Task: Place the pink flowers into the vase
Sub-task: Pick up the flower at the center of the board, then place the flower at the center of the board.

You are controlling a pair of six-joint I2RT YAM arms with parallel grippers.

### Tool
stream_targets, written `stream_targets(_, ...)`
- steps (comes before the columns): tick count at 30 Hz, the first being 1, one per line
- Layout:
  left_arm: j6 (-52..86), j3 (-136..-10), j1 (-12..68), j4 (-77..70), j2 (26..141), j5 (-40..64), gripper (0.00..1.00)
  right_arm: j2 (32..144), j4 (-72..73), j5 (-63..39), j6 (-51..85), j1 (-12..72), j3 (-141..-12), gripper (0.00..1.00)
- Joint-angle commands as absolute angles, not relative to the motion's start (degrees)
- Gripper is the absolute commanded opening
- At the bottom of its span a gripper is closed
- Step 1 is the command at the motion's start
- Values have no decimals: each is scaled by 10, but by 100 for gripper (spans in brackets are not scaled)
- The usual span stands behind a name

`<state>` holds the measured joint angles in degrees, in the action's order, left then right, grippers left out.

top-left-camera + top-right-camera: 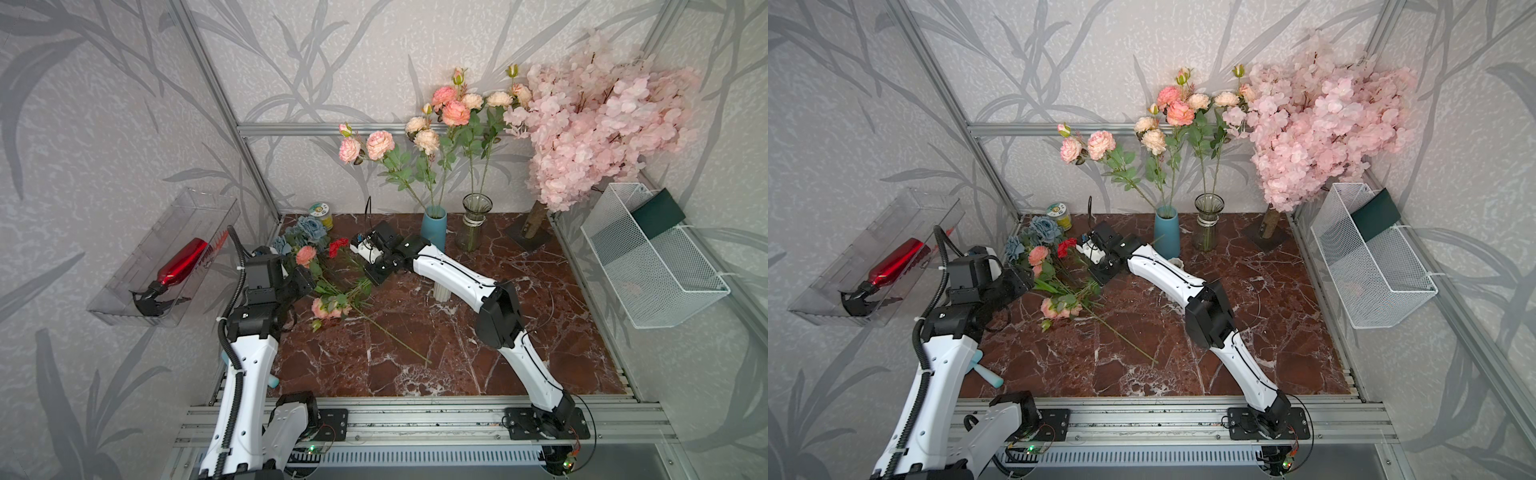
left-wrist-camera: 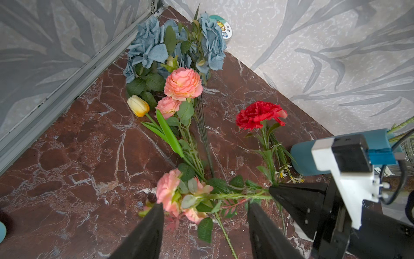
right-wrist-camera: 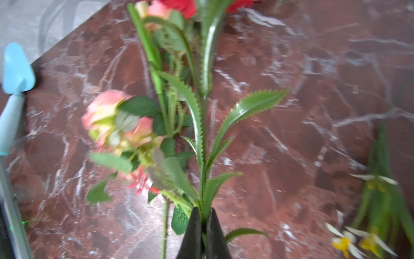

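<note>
Pinching stems, right fingers show grip only in wrist views; left fingers wide.

The tabletop is dark red-brown marble veined with white. The walls are pale grey with darker grey leaf shapes. On the left, the pink flowers are salmon to peach with green leaves, beside a red carnation, a yellow tulip and dusty blue-grey flowers. At the far edge are a teal vase and a smoky glass vase. The blossom tree is pale pink, the spray bottle metallic red with a black head, and the wire basket white.
</note>
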<state>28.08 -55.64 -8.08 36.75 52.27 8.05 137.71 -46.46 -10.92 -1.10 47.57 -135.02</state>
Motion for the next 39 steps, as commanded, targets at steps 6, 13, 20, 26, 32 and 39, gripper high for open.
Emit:
stream_targets(6, 281, -552, -89, 361, 518, 80, 61, 1442, -503, -124, -1, 469, -1414, 0)
stream_targets(13, 283, -552, -94, 361, 517, 79, 61, 1423, -511, -138, -7, 489, -1395, 0)
stream_targets(20, 283, -551, -94, 364, 513, 78, 61, 1403, -572, -145, 0, 510, -1399, 0)
stream_targets(26, 283, -551, -95, 362, 513, 80, 61, 1412, -579, -92, 2, 515, -1411, 23)
stream_targets(32, 283, -549, -95, 363, 509, 77, 61, 1431, -589, -37, -38, 517, -1465, 9)
stream_targets(39, 282, -549, -95, 364, 510, 74, 61, 1438, -598, -16, -86, 518, -1486, 16)
